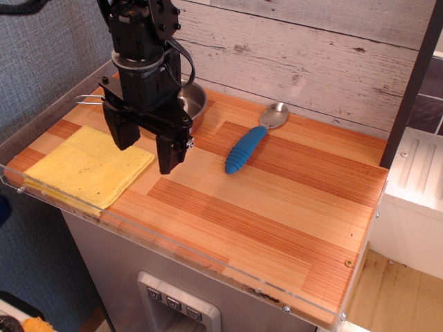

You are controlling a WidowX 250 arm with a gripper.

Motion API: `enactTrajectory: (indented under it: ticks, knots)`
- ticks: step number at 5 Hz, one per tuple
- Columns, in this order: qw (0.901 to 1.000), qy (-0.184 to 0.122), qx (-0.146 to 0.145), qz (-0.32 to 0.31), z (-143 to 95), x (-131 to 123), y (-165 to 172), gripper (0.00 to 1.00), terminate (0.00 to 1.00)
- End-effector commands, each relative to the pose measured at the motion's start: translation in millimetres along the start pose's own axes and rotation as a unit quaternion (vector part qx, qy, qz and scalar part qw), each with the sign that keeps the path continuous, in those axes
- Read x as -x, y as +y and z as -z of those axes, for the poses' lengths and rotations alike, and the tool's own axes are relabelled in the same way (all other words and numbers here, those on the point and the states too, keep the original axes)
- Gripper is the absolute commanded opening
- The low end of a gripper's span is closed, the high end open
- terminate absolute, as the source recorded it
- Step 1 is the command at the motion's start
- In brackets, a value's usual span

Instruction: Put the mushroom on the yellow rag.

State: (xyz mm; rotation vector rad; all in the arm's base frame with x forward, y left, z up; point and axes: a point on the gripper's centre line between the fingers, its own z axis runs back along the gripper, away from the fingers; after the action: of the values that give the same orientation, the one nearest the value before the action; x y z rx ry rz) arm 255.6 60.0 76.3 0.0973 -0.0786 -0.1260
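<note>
On the counter (pixel 277 207) you have a wooden plank top with a clear raised lip running along its front and right edges, and a whitewashed board wall closing off the 12 o'clock side. Your widest bare stretch of wood runs from the centre out toward 4 o'clock, with nothing standing on it. At 9 o'clock the yellow rag (pixel 86 166) lies flat as a folded square, its near corner close to the clear lip and a few dark specks on its surface. Your arm stands over the 10 o'clock part of the counter, and the fingers (pixel 147 149) hang down spread apart and released, with nothing between them; the left one sits over the rag's 1 o'clock edge, the right one over bare wood just beside the rag. Directly behind the arm, toward 12 o'clock, you can see part of a steel bowl (pixel 194 102), most of it hidden by the arm. You cannot see the mushroom anywhere in this view, so you cannot tell where it lies, which way it points, or how it sits relative to the fingers. At 1 o'clock from centre a blue-handled spoon (pixel 252 144) lies with its long axis running from 1 o'clock to 7 o'clock, metal end toward the wall.
</note>
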Motion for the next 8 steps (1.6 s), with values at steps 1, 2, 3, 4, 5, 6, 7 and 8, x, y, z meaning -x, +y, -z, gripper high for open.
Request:
enactTrajectory:
  ticks: [1, 2, 3, 4, 5, 6, 7, 8]
  knots:
    - [1.0000, 0.000, 0.000, 0.000, 0, 0, 0, 1.00, 0.00]
    - [0.9995, -0.010, -0.002, -0.029, 0, -33, 27, 1.00, 0.00]
    - [0.9981, -0.020, 0.007, -0.058, 0, -62, 54, 1.00, 0.00]
    - [0.9947, -0.023, 0.006, -0.101, 1, -89, 85, 1.00, 0.00]
    - [0.9928, -0.010, 0.004, -0.119, 13, -104, 99, 1.00, 0.00]
    - [0.9937, 0.000, 0.006, -0.112, 24, -107, 95, 1.00, 0.00]
    - [0.9941, 0.007, 0.010, -0.108, 30, -106, 91, 1.00, 0.00]
    - [0.9942, 0.009, 0.012, -0.107, 34, -107, 90, 1.00, 0.00]
